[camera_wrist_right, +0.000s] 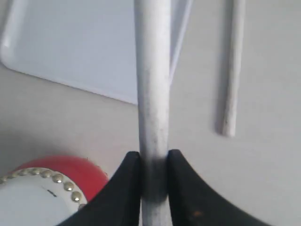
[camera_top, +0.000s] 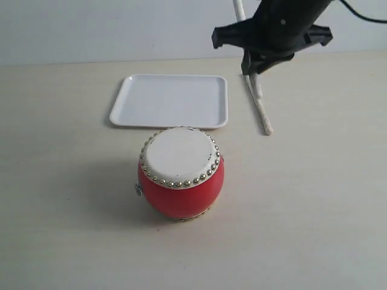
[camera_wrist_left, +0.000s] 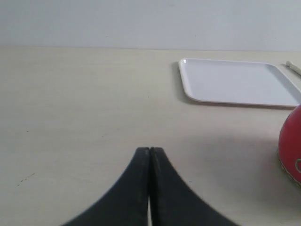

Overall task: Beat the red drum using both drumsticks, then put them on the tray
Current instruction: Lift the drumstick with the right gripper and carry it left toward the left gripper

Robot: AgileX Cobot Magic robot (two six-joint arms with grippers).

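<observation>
Red drum (camera_top: pixel 181 175) stands on bench (camera_top: pixel 314 211). Right tool (camera_wrist_right: pixel 154 158), beyond drum's far right, clamped on one drumstick (camera_wrist_right: pixel 152 94), presumably for beating. Second drumstick (camera_top: pixel 261 115) lies there ungrasped. Left tool (camera_wrist_left: pixel 149 153), left of drum, closed on nothing. Tray (camera_top: pixel 169 99) just behind drum.

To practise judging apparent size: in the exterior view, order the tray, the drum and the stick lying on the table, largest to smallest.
1. The tray and the drum: about alike; the drum is nearer, so I won't rank them.
2. The stick: thinnest, clearly smallest.
</observation>
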